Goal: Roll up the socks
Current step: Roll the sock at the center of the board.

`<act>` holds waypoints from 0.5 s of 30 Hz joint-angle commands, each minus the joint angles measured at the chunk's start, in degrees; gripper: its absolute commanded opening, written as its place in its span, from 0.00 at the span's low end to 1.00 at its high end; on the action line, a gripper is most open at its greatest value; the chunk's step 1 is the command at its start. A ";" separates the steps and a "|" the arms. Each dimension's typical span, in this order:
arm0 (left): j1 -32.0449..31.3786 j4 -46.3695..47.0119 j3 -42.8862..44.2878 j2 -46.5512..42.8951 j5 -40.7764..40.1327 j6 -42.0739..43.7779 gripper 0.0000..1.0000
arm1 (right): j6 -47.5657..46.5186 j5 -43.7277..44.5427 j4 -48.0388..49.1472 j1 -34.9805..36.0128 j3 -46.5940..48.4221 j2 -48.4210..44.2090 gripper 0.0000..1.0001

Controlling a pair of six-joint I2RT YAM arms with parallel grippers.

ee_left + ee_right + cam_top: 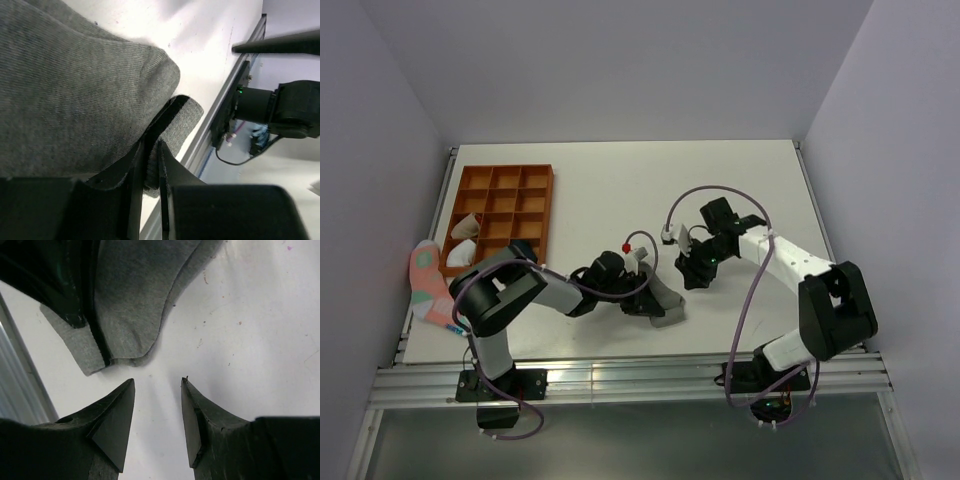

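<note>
A grey sock (667, 306) lies flat near the table's front middle. In the left wrist view the grey sock (75, 95) fills the left part of the frame, and a dark band runs along its edge. My left gripper (636, 292) sits low at the sock's left side. Its jaws (151, 152) are shut on a fold of the sock's dark-edged end. My right gripper (696, 274) hovers just right of the sock. It is open (157, 382) over bare table, with nothing between its fingers. The sock's rounded end (130, 305) lies just beyond its fingertips.
An orange compartment tray (535, 205) stands at the back left with pale rolled bundles (465, 238) in it. A pink sock (428, 285) hangs at the table's left edge. The metal front rail (220, 120) runs close to the grey sock.
</note>
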 commanded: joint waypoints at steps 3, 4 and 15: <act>3.67 -17.84 -1.32 5.62 4.82 2.20 0.00 | -3.23 2.61 7.32 5.13 -8.05 -8.69 0.49; 4.03 -19.24 -0.80 5.62 5.43 2.55 0.00 | -3.76 3.32 8.72 6.00 -9.45 -9.92 0.50; 7.02 -26.10 2.20 5.88 7.37 4.66 0.00 | -1.39 10.17 14.71 21.73 -15.88 -17.05 0.53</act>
